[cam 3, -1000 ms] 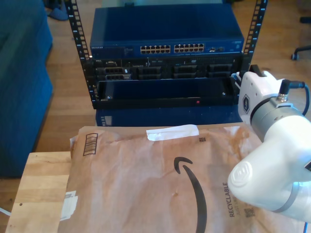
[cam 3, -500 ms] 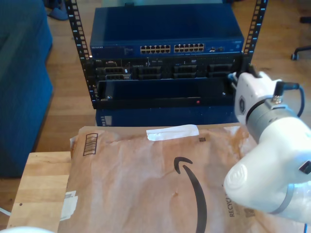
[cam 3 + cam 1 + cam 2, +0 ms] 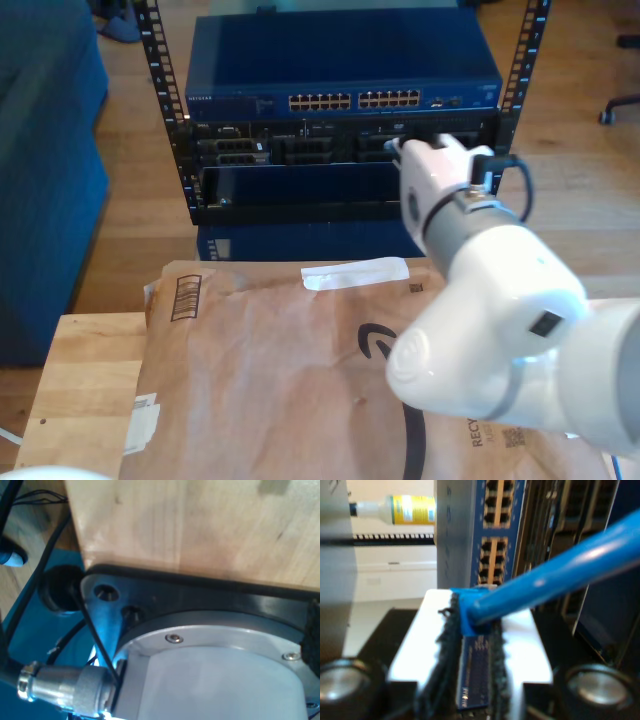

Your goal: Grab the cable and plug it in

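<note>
The bright-blue cable (image 3: 555,575) runs out from between the black pads of my second gripper (image 3: 472,607), which is shut on the cable's end. Its plug tip is hidden behind the pads. Just ahead of the jaws stand the port rows (image 3: 492,560) of the blue network switch (image 3: 340,60). In the exterior view my second arm (image 3: 470,270) reaches from that view's right toward the rack. Its wrist (image 3: 435,175) sits in front of the units below the switch's ports (image 3: 355,100).
A brown paper mailer (image 3: 290,360) covers the wooden table (image 3: 80,380) in front of the rack. Black server units (image 3: 290,148) sit under the switch between perforated rails (image 3: 160,80). The first wrist view looks at a metal base plate (image 3: 150,610), a cable connector (image 3: 65,685) and a wood board (image 3: 200,525).
The second arm has swung from the exterior view's right edge toward its left and closer to the rack, so its wrist now stands in front of the rack's right half.
</note>
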